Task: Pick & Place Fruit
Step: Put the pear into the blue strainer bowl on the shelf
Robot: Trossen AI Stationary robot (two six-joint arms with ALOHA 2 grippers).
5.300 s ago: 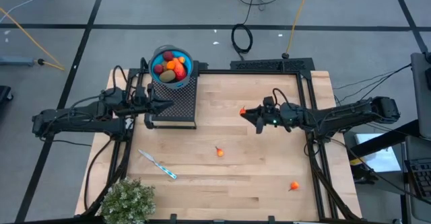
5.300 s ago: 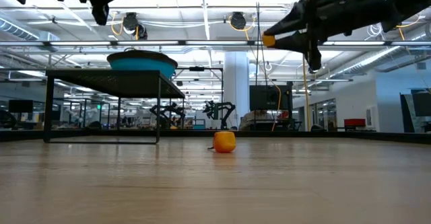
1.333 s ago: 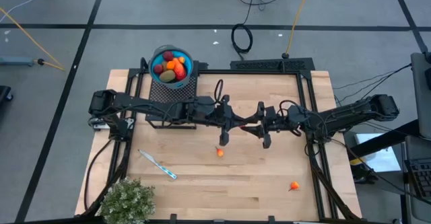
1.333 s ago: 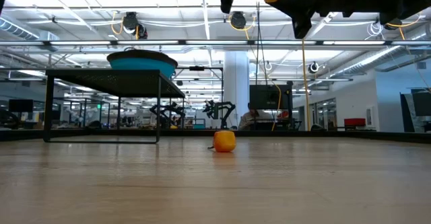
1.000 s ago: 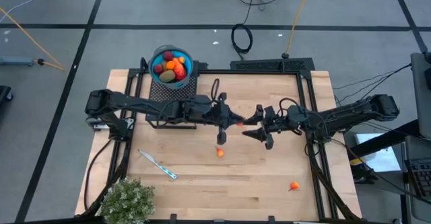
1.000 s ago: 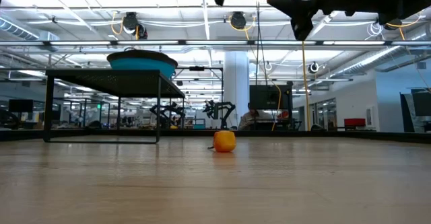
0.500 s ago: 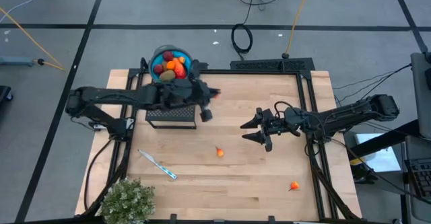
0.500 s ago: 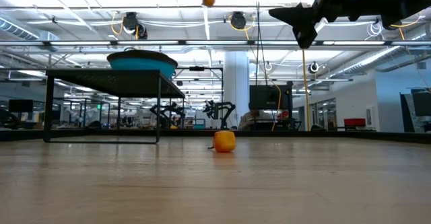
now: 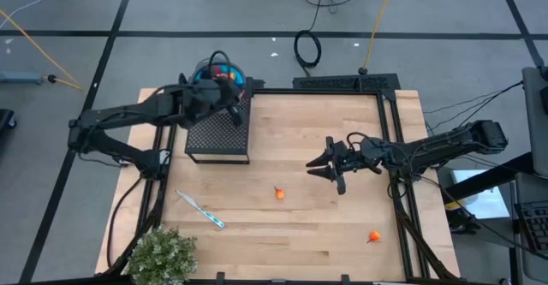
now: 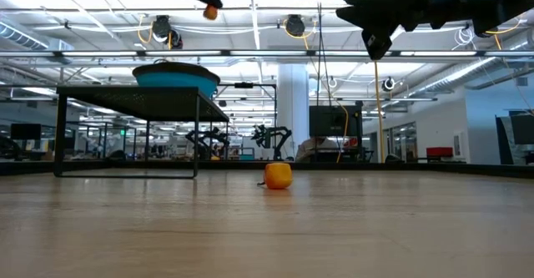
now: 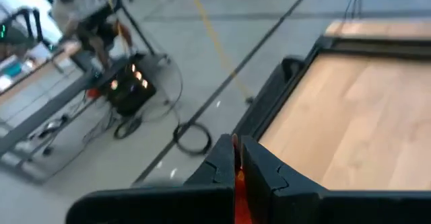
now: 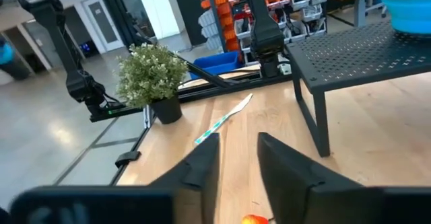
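Note:
My left gripper (image 9: 229, 83) hovers over the blue bowl (image 9: 202, 70), which sits on the black perforated stand (image 9: 219, 131) and holds several fruit pieces. It is shut on a tiny orange ball (image 10: 210, 12), seen high above the bowl (image 10: 176, 78) in the low view. My right gripper (image 9: 319, 167) is open and raised over the table's middle right. One orange ball (image 9: 279, 193) rests on the wood just to its near left and also shows in the low view (image 10: 278, 175). A second orange ball (image 9: 373, 235) lies near the table's near right corner. My left gripper pinches the tiny orange ball (image 11: 238, 184) between its two fingertips (image 11: 221, 165). In the low view the ball (image 10: 210, 12) sits at the lower tip of the fingers, lifted clear, high above the bowl.
A thin blue-and-white stick (image 9: 201, 210) lies on the near left of the table. A bushy green plant (image 9: 161, 255) stands at the near left corner, also in the right wrist view (image 12: 151, 72). Bare wood spans the table's middle and far right.
My left gripper has carried the tiny orange ball from the table's middle, beside the right gripper, toward the far left edge, and now stands over the blue bowl. My right gripper has stayed about where it was.

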